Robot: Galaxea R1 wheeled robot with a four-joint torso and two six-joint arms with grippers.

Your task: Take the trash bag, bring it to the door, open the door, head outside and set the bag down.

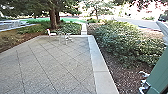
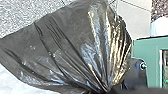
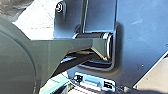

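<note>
Left end effector (image 2: 107, 91) gripping bag (image 2: 72, 47), distant chairs (image 1: 52, 34)

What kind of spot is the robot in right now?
Looks like an outdoor patio beside a building: square paving with a pale border, shrubs along its side, and trees beyond.

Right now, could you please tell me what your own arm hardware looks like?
The right wrist view shows a jointed bar, dark greenish grey, broad and curved at one end, angular where it narrows, with a pale band at its joint. Beside it is a smooth, dark blue-grey plate bearing a round, silver-rimmed fitting.
</note>
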